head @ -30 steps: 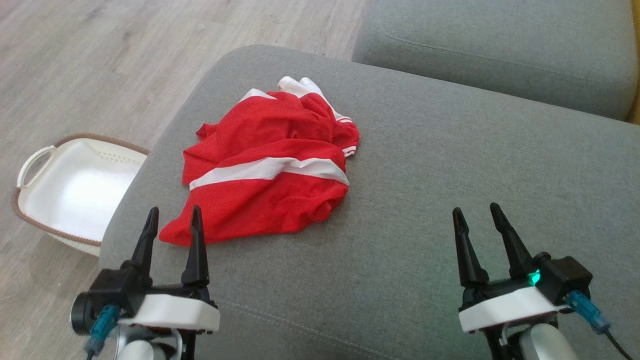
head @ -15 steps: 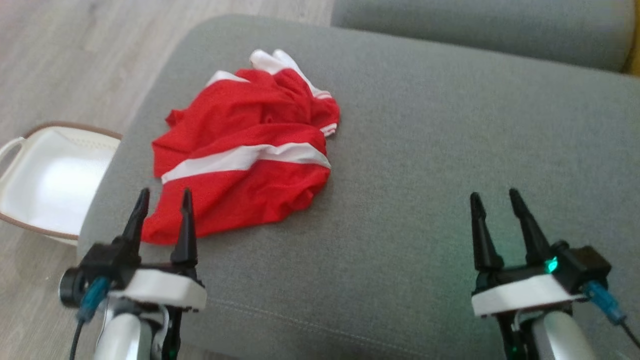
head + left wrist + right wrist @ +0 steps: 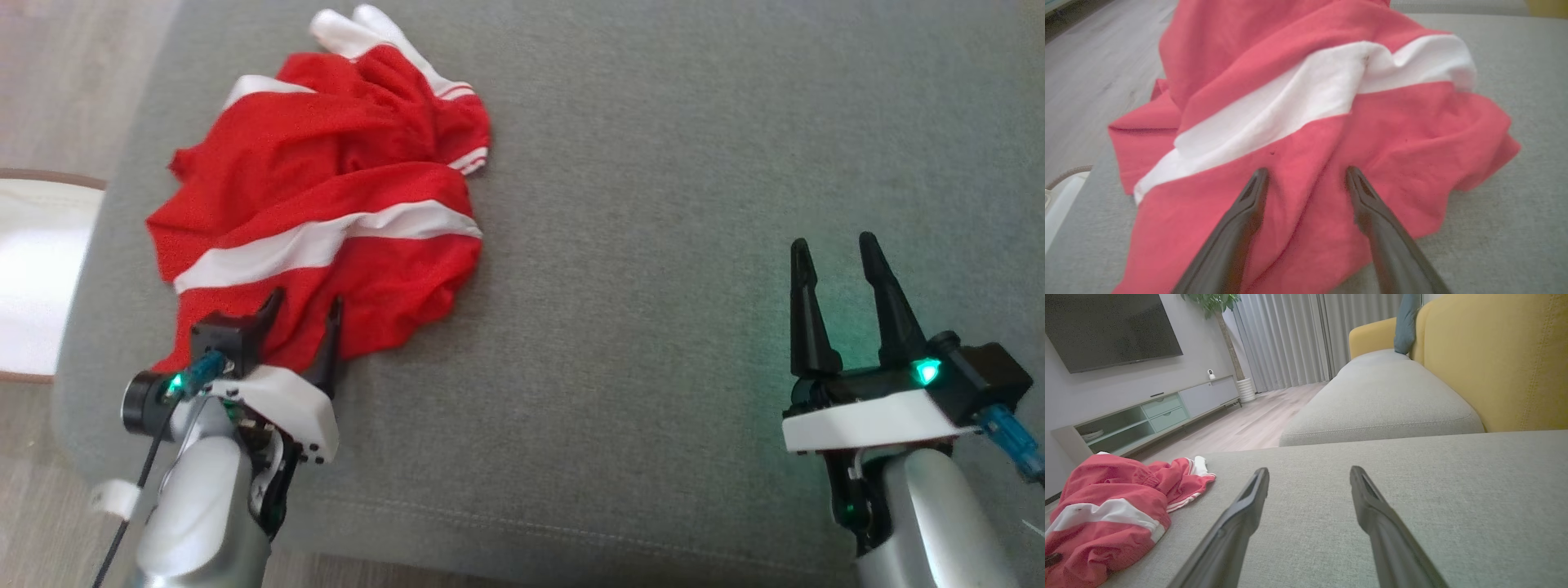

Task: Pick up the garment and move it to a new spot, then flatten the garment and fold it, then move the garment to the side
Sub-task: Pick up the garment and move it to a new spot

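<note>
Illumination: bright, even, diffuse; shadows faint.
Glare: white basket [image 3: 37,269] overexposed at head view's left edge.
Tint: green lamp glow on sofa cushion [image 3: 653,245] beside right gripper [image 3: 833,240].
Blur: left wrist view soft; garment [image 3: 1404,134] washed pink.

The left gripper [image 3: 304,304] was tipped steeply forward and down near the front left corner of the cushion [image 3: 653,327], its two dark fingers parted wide above its silver forearm [image 3: 200,506]. The right gripper [image 3: 833,243] hung roughly level near the front right edge, fingers spread equally wide and pointing away from the robot.
</note>
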